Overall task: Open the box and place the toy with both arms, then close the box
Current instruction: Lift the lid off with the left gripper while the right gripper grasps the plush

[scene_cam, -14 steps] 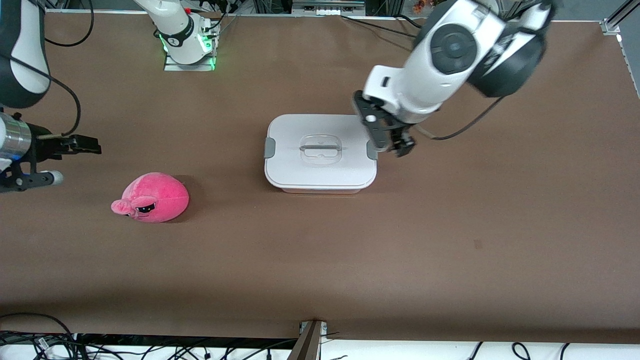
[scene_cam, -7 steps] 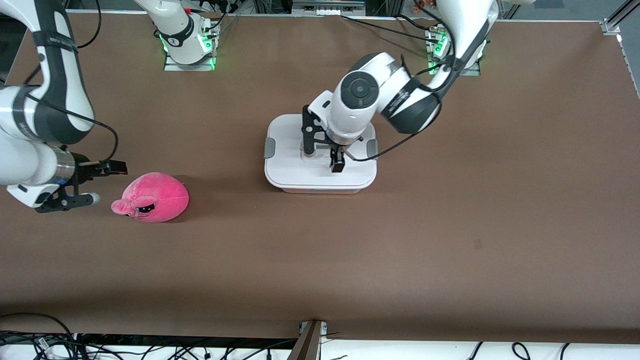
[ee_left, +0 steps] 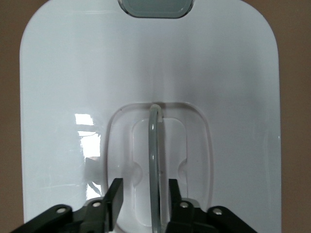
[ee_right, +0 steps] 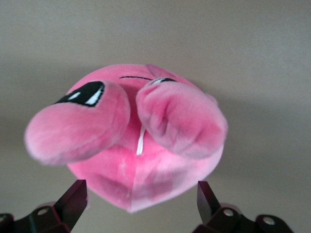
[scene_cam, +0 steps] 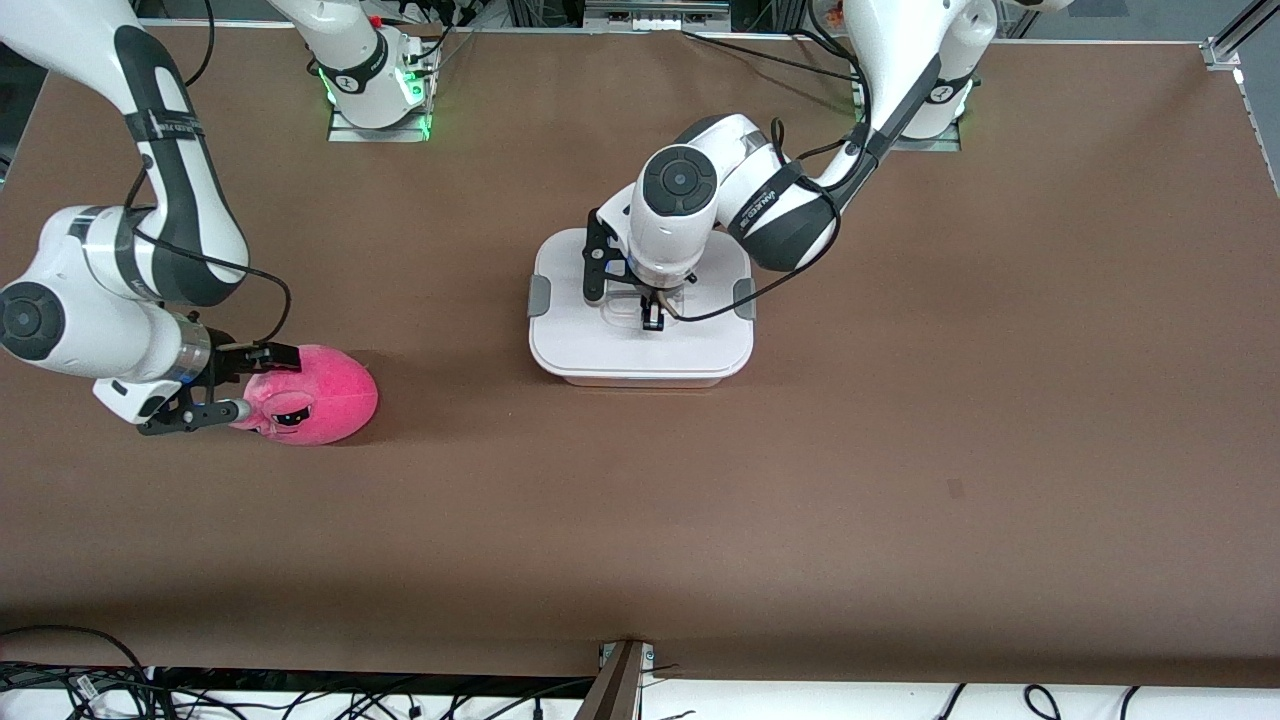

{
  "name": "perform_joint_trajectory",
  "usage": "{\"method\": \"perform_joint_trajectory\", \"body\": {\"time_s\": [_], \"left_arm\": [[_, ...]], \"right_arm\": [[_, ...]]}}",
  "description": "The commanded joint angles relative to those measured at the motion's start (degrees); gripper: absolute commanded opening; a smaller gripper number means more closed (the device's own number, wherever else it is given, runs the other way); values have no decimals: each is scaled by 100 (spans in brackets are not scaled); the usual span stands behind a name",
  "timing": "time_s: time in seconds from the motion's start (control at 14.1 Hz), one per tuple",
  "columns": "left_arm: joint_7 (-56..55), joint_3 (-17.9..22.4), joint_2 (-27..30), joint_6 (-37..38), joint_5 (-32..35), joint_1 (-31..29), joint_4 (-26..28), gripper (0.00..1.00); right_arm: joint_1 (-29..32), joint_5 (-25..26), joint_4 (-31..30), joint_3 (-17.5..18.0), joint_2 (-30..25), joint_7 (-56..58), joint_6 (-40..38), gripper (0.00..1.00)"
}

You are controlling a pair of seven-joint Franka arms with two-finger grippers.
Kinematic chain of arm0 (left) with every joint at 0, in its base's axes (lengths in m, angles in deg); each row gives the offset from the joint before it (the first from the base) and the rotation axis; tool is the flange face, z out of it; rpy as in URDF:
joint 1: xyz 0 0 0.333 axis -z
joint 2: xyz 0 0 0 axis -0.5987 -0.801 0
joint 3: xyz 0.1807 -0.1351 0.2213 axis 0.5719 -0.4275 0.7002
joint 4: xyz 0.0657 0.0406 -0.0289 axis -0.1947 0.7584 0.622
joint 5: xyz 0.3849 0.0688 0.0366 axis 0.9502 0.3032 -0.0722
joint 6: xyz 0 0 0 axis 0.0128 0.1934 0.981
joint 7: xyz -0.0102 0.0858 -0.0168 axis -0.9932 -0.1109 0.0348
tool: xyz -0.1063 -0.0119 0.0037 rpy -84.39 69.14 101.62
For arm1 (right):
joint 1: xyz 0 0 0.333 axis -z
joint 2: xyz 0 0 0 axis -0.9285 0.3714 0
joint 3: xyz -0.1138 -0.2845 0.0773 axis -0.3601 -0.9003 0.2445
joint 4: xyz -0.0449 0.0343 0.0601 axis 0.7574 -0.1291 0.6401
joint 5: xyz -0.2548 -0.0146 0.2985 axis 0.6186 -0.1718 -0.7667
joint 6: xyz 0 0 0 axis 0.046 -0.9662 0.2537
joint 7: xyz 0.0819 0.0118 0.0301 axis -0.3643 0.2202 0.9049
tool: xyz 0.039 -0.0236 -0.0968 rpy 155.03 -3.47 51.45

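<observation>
The box (scene_cam: 590, 345) sits mid-table with its white lid on and a grey clip (scene_cam: 539, 296) at each end. My left gripper (scene_cam: 648, 306) is low over the lid and open. In the left wrist view the gripper (ee_left: 144, 201) has a finger on each side of the clear handle bar (ee_left: 154, 160) without pinching it. The pink plush toy (scene_cam: 320, 392) lies toward the right arm's end of the table. My right gripper (scene_cam: 250, 382) is open at the toy's snout end. In the right wrist view the gripper (ee_right: 141, 204) brackets the toy (ee_right: 131, 141) with gaps on both sides.
Bare brown table surrounds the box and the toy. The arm bases (scene_cam: 375, 90) stand along the table's edge farthest from the front camera. Cables (scene_cam: 80, 685) lie past the nearest edge.
My left gripper swung from the box's clip to the middle of the lid and came down around the handle. My right gripper moved in toward the toy and now brackets its snout end.
</observation>
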Motion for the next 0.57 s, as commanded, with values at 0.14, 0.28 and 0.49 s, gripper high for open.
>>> {"method": "perform_joint_trajectory", "body": {"time_s": [0.14,0.28,0.49], "left_arm": [[91,23,86,202,127,109,-139,0],[82,-65,270,411,161,126,-139,0],[56,-127,691,763,136,109,-218,0]], "right_arm": [[16,-139,-250,37,47,-166,469,61],[7,-139,-224,37,56,-157,469,23],[-36,-139,-154,37,56,-157,469,0]]}}
